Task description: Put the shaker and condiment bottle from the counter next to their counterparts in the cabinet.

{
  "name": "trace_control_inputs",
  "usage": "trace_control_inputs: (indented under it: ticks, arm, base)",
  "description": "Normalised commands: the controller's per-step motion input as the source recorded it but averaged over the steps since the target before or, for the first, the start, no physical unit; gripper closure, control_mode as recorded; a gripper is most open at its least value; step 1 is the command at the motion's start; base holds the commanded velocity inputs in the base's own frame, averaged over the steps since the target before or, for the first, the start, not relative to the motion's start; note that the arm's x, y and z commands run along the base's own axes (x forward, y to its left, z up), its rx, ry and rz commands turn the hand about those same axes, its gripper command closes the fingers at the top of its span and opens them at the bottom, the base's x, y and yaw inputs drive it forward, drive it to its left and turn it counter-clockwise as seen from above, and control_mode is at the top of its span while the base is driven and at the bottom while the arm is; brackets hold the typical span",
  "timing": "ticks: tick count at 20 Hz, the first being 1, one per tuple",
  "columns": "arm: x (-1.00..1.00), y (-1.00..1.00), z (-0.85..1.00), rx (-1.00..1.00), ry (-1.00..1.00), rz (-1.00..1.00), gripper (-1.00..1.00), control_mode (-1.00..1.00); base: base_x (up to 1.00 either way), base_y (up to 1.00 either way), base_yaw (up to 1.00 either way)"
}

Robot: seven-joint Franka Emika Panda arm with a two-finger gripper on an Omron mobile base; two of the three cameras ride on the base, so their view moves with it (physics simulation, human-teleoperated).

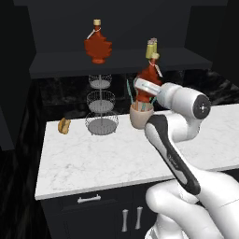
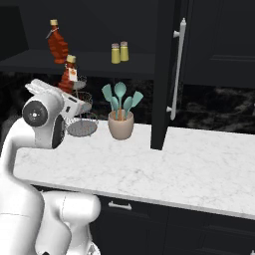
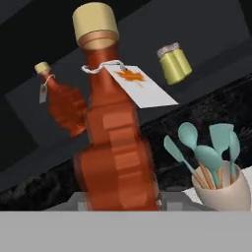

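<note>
My gripper is shut on the condiment bottle, a red-brown lobed bottle with a tan cap and a white neck tag, held upright above the counter just in front of the cabinet shelf. The hand view shows the bottle close up, its base between my fingers. On the shelf to its left stands the wider maple-leaf bottle. Two olive-yellow shakers stand side by side on the shelf behind the held bottle.
A beige crock of teal utensils stands on the counter behind and to the right of my hand. A three-tier wire basket sits to its left, and a small bun further left. A dark open door with a silver handle juts out on the right.
</note>
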Motion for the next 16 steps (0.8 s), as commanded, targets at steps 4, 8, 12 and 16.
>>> trace_control_inputs:
  ticks: [4,8,12,16]
  arm:
    - [-0.32,0.22,0.77,-0.13,0.00,0.26,1.00,-1.00]
    - [-0.58,0.22,0.56,-0.15,-0.03,0.17,1.00,-1.00]
    - [0.00,0.34,-0.05,-0.15,-0.01,0.05,1.00,-1.00]
    - [0.05,0.24,0.05,-0.05,-0.14,-0.02,1.00,-1.00]
  base:
    - [0.00,0.00,0.00]
    - [0.00,0.00,0.00]
    - [0.00,0.00,0.00]
    - [0.00,0.00,0.00]
